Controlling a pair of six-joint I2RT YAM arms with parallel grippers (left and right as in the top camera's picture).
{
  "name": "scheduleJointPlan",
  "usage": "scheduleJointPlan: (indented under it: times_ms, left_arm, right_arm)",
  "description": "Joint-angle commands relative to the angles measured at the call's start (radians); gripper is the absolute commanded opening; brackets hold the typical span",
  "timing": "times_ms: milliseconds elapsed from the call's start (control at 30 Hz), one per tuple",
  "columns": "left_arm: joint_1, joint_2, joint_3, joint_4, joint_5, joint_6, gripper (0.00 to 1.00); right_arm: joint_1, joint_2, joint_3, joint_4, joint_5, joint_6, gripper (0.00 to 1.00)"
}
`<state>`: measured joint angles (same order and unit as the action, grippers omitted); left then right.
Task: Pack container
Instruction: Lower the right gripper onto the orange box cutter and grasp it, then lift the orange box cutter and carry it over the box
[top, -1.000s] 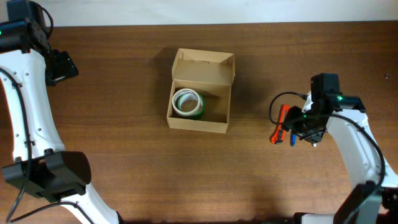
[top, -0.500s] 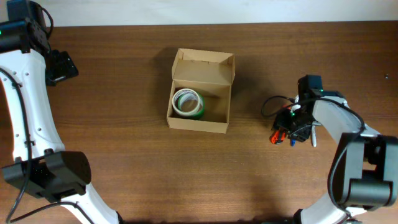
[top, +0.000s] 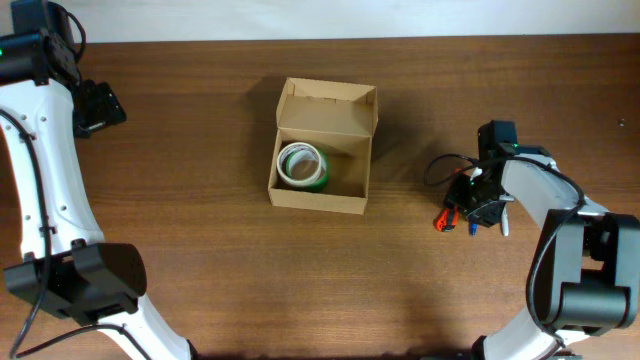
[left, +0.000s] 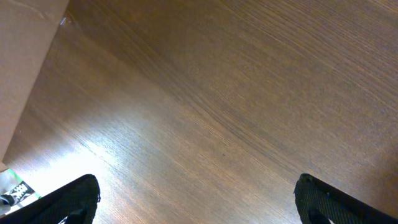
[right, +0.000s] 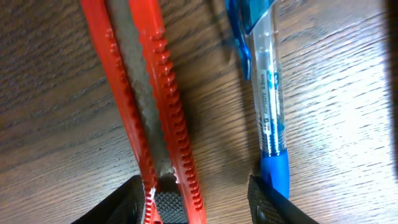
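The container (top: 320, 201), a tan cardboard box with its flap lid up, stands open at the table's middle with a green and white tape roll (top: 302, 165) inside. A red box cutter (top: 446, 217) and a blue pen (top: 470, 227) lie side by side at the right. My right gripper (top: 478, 207) is low over them. In the right wrist view it (right: 196, 202) is open, with the cutter (right: 155, 93) between its fingers and the pen (right: 268, 93) by the right finger. My left gripper (top: 100, 105) is open and empty at the far left (left: 199, 202).
The brown wooden table (top: 200, 260) runs to a back edge near the top of the overhead view. In the left wrist view a tan surface (left: 25, 50) lies past the table's edge at the upper left.
My right gripper has swung left and down toward the cutter and pen, and now straddles the cutter. The left arm, box and tape roll have not moved.
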<state>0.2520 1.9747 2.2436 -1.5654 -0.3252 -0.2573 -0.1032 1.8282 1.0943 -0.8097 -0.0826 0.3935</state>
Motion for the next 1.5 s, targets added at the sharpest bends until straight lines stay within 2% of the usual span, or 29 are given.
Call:
scheduleJointPlan:
  times_ms: [0, 300, 767, 1133, 1267, 1400, 1467]
  left_arm:
    - [0.006, 0.002, -0.006, 0.002, 0.000, 0.001, 1.00]
    - [0.006, 0.002, -0.006, 0.002, 0.000, 0.001, 1.00]
    - [0.006, 0.002, -0.006, 0.002, 0.000, 0.001, 1.00]
    - [0.006, 0.002, -0.006, 0.002, 0.000, 0.001, 1.00]
    - [0.006, 0.002, -0.006, 0.002, 0.000, 0.001, 1.00]
    - [0.006, 0.002, -0.006, 0.002, 0.000, 0.001, 1.00]
    - [0.006, 0.002, -0.006, 0.002, 0.000, 0.001, 1.00]
  right_arm:
    - [-0.002, 0.013, -0.007, 0.006, 0.042, 0.024, 0.55]
    - [0.000, 0.014, -0.007, 0.029, 0.038, 0.034, 0.55]
    - [0.065, 0.014, -0.007, 0.018, 0.121, -0.225, 0.56]
    - [0.058, 0.083, -0.007, 0.040, 0.124, -0.232, 0.55]
    - [0.058, 0.124, -0.007, 0.043, 0.110, -0.221, 0.47]
    - [0.058, 0.125, -0.006, 0.044, 0.110, -0.222, 0.33]
    - [0.058, 0.125, -0.005, 0.044, 0.109, -0.221, 0.22]
